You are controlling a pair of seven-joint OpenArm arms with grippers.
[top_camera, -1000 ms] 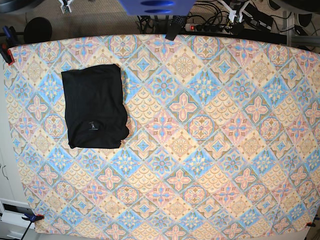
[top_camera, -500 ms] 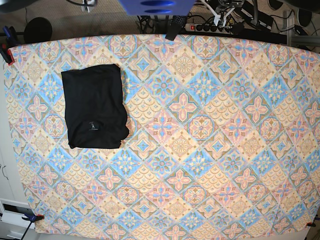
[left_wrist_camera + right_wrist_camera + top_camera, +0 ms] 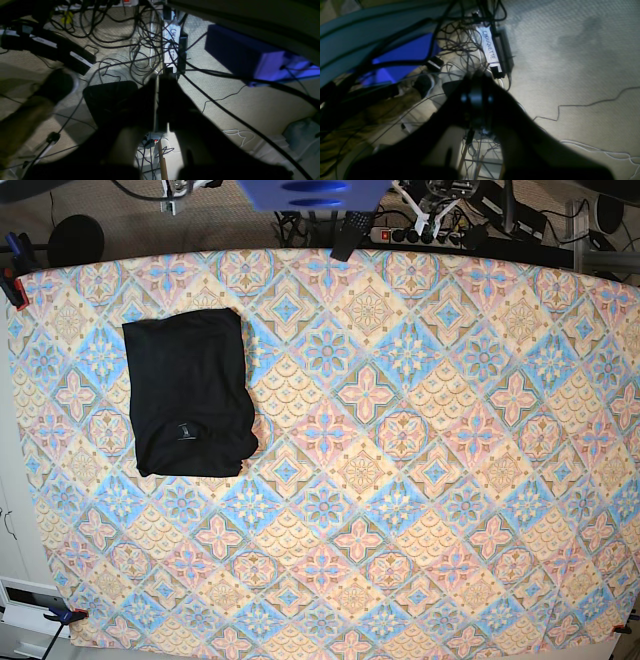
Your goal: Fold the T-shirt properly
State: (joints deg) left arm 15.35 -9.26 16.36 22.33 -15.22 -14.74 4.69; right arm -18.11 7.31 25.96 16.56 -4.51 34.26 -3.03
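The black T-shirt (image 3: pixel 190 392) lies folded into a compact rectangle on the left part of the table, with its small neck label facing up near its lower edge. Nothing touches it. My left gripper (image 3: pixel 158 81) is shut, its dark fingers pressed together, empty, hanging over a carpeted floor with cables. In the right wrist view my right gripper (image 3: pixel 477 83) is also shut and empty above the same floor. Both grippers are behind the table's far edge, well away from the shirt.
A patterned tablecloth (image 3: pixel 400 480) covers the table, held by clamps at the corners (image 3: pixel 12 285). Behind the far edge are a power strip (image 3: pixel 420 235), tangled cables (image 3: pixel 140 50) and a blue box (image 3: pixel 250 57).
The bits of the arms at the top edge of the base view have shifted a little. The T-shirt has not moved.
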